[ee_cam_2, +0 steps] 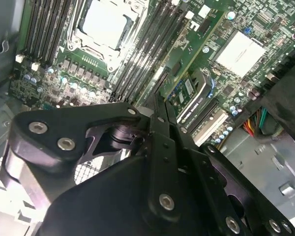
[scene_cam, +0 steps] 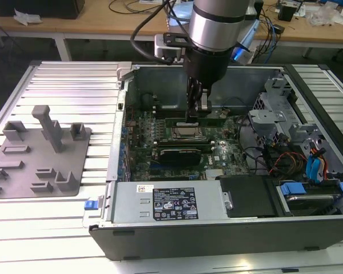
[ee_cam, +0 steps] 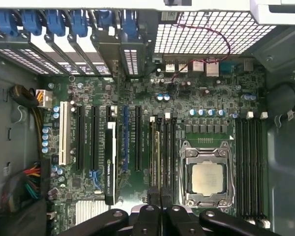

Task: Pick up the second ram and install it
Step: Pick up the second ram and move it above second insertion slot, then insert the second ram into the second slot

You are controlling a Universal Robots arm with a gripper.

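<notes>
Second ram (scene_cam: 208,121) pinched at about mid-length by the gripper (scene_cam: 192,114), held on edge and level inside the open computer case (scene_cam: 217,242), low over the motherboard (scene_cam: 223,149). Seen in the exterior view as a narrow green strip lying crosswise under the arm's wrist, just beside the square silver processor (scene_cam: 186,134). Shown face-on in the second wrist view: second ram (ee_cam_2: 189,44) green with dark chips, reaching away from the gripper (ee_cam_2: 158,97) and running parallel to the long black memory slots (ee_cam_2: 142,54) next to the processor (ee_cam_2: 105,22). Shown edge-on in the first wrist view: second ram (ee_cam: 156,157) a thin line starting at the gripper (ee_cam: 160,196), lined up with the memory slots (ee_cam: 167,152) on the side of the processor (ee_cam: 206,178) that faces the expansion slots. Seated in a slot or merely poised over one: not possible to tell. Jaws drawn nearly together, clamped on the two faces of the board. Elsewhere in the case: a black expansion card (ee_cam: 110,162) standing in its slot, apart from the second ram; a labelled power supply (scene_cam: 171,202) along the near wall; coloured cables (scene_cam: 280,162) toward the exterior view's right. Outside the case, toward the exterior view's left, on the slatted table (scene_cam: 63,85): a grey plastic fixture (scene_cam: 40,157), well apart from the gripper.
</notes>
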